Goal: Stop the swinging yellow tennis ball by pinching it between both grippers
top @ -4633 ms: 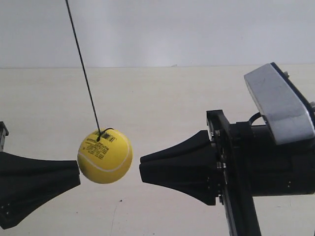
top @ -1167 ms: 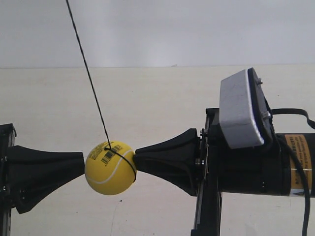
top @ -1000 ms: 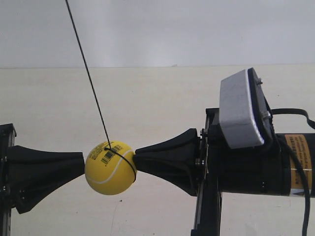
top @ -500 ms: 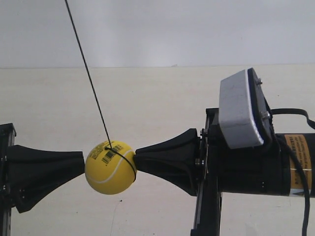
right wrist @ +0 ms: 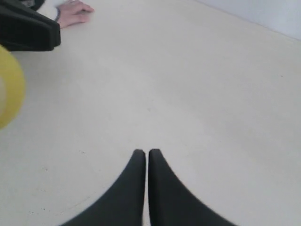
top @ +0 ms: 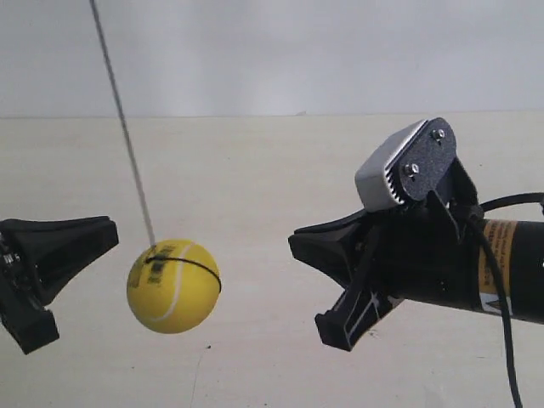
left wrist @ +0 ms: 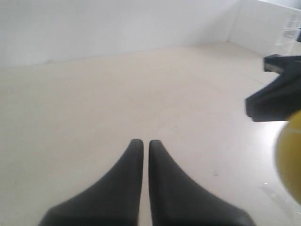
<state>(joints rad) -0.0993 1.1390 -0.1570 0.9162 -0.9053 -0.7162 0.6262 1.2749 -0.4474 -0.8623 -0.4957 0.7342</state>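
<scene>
The yellow tennis ball point(top: 173, 286) hangs free on its thin string point(top: 123, 136), touching neither gripper. The black horn-shaped gripper at the exterior view's left point(top: 106, 234) sits left of the ball with a small gap, tilted. At the exterior view's right, the gripper point(top: 293, 245) with the grey block point(top: 391, 174) stands well clear of the ball. In the left wrist view my left gripper point(left wrist: 142, 141) is shut and empty, with the ball point(left wrist: 290, 160) at the frame edge. My right gripper point(right wrist: 143, 151) is shut and empty too, the ball point(right wrist: 9, 94) off to one side.
A pale tabletop point(top: 272, 161) lies under everything, with a white wall point(top: 272, 51) behind. Each wrist view catches the other arm's black head point(left wrist: 275, 96) point(right wrist: 28, 30). A person's hand point(right wrist: 75, 10) rests on the table at the far edge of the right wrist view.
Half a second ago both gripper tips pressed the ball between them. Both have drawn back and turned away, and the ball has swung slightly left, its string blurred.
</scene>
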